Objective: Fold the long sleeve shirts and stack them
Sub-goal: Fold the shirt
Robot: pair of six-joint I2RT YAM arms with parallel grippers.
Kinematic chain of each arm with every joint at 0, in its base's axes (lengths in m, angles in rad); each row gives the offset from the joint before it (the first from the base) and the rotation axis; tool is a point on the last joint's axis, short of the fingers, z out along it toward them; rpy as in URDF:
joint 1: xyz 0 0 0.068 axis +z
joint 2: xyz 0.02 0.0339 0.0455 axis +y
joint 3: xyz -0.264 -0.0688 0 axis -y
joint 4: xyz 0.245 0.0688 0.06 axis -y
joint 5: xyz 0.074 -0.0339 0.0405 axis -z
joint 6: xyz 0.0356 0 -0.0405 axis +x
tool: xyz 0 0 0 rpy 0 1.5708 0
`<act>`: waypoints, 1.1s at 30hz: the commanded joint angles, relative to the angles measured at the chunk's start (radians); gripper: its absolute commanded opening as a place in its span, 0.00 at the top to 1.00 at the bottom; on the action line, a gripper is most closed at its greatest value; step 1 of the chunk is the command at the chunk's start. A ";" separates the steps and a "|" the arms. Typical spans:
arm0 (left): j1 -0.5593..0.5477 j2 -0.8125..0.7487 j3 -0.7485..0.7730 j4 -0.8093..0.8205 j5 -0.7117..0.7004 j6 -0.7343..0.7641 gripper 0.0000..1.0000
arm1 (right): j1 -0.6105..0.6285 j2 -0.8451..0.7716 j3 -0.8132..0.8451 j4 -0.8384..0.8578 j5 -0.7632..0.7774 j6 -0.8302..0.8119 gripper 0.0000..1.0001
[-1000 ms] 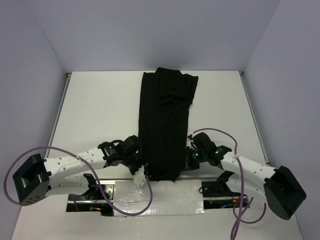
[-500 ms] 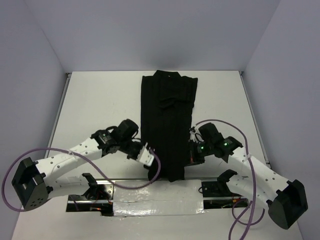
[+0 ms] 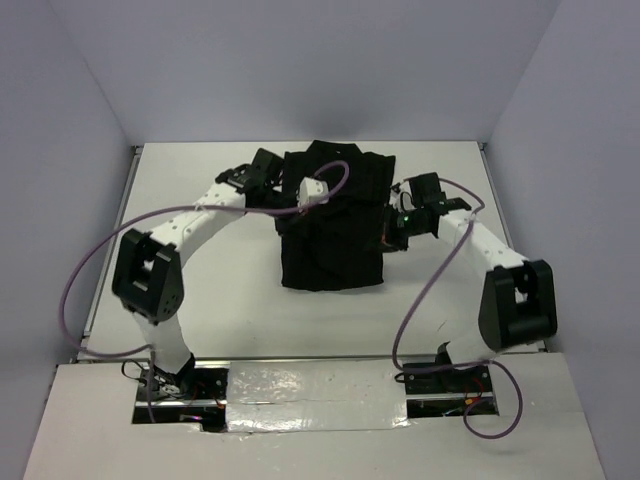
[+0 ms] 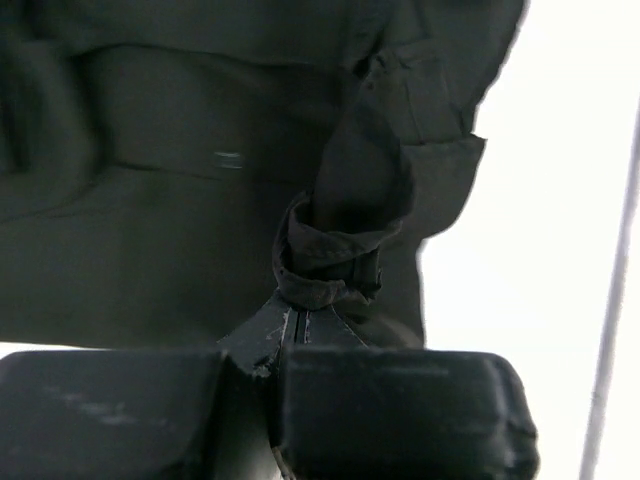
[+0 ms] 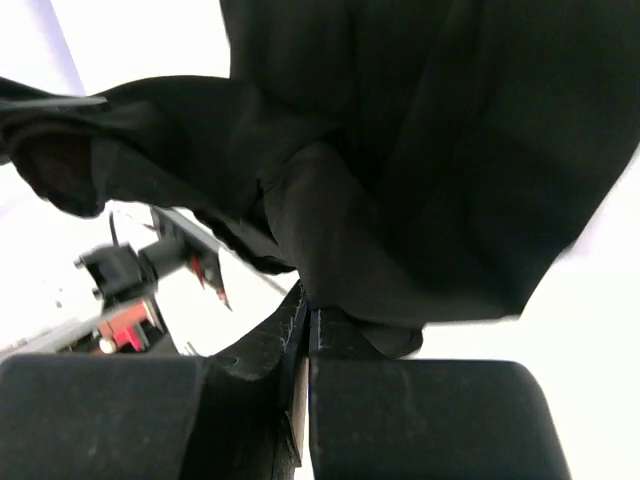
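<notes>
1. No words, brand names, numbers or signs can be read in any of the three views.
2. In the left wrist view, the black shirt (image 4: 150, 230) carries one small pale mark (image 4: 228, 158) on its fabric. The mark is too small and blurred to tell whether it holds any lettering.
</notes>
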 commanded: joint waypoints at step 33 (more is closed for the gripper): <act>0.169 0.479 0.296 0.425 -0.247 -0.348 0.73 | -0.187 0.679 0.653 0.071 0.200 0.006 0.55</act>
